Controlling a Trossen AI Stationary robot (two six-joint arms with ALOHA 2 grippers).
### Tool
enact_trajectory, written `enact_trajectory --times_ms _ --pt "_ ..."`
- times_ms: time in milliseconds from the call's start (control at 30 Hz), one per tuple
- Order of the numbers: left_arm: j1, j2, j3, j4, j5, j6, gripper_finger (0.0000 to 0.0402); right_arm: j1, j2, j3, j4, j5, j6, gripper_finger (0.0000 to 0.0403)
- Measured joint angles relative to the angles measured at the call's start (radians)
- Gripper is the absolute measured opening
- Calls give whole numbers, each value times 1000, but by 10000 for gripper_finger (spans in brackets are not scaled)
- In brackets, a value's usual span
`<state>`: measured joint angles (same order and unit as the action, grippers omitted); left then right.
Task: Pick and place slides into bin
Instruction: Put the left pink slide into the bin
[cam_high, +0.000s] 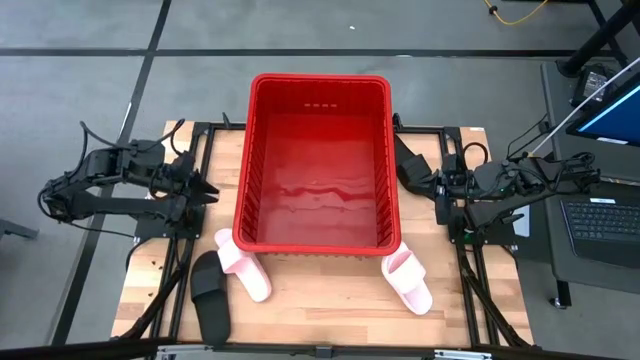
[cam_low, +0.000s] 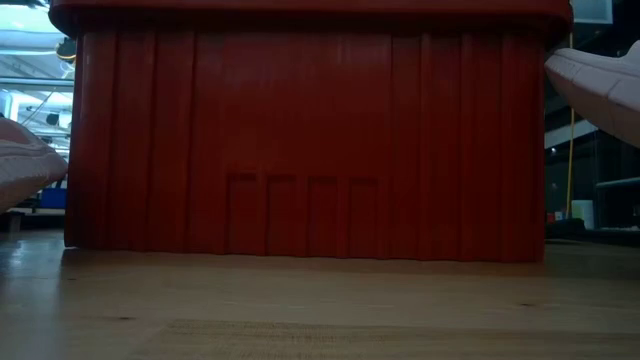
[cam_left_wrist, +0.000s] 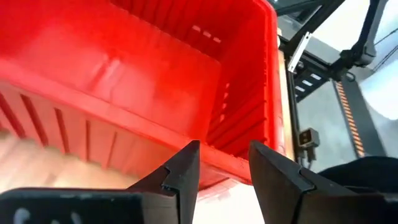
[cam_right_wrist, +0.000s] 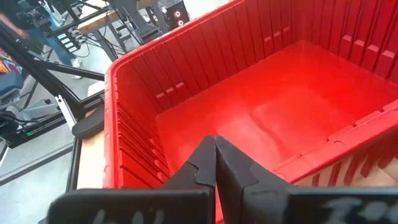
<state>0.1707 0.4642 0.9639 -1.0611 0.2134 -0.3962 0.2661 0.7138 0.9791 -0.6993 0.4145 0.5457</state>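
**Bin empty, four slides in view on the counter**

On the wooden counter (cam_high: 330, 295) the red bin (cam_high: 318, 85) stands in the middle, and from above its floor shows bare — no slide lies inside it. By that reading the task is hardly begun, or at least nothing counts as placed yet.

Four slides show outside the bin, three of them along its near edge. One pink slide (cam_high: 243, 265) lies at the bin's near left corner, touching or just beside the wall. A black slide (cam_high: 210, 292) lies just beside that one, farther out toward the counter's edge. A second pink slide (cam_high: 408, 279) lies at the near right corner. All of them are left to move.

The left gripper (cam_left_wrist: 224, 171) hovers by the bin's left wall with its jaws parted and nothing between them. The right gripper (cam_right_wrist: 216, 155) waits by the right wall, jaws pressed together on nothing.

The fourth slide, a black one, shows beside the bin's right wall, by the right gripper. From table height the bin's wall fills the picture, and only pale slivers of the two pink slides poke in at either side.
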Motion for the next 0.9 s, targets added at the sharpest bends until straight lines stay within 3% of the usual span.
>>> enact_trajectory --times_ms 233,500,700,900 --pt "0 1 -105 -59 112 -85 132 0 36 0 0 0 -1 6" --pt "0 1 -244 -58 225 -47 132 0 79 0 -1 0 -7 6" --pt "-9 0 -295 -44 329 -108 130 0 84 0 -1 0 -8 6" --pt "-60 1 -318 27 338 -154 126 0 85 0 -1 0 -31 6"
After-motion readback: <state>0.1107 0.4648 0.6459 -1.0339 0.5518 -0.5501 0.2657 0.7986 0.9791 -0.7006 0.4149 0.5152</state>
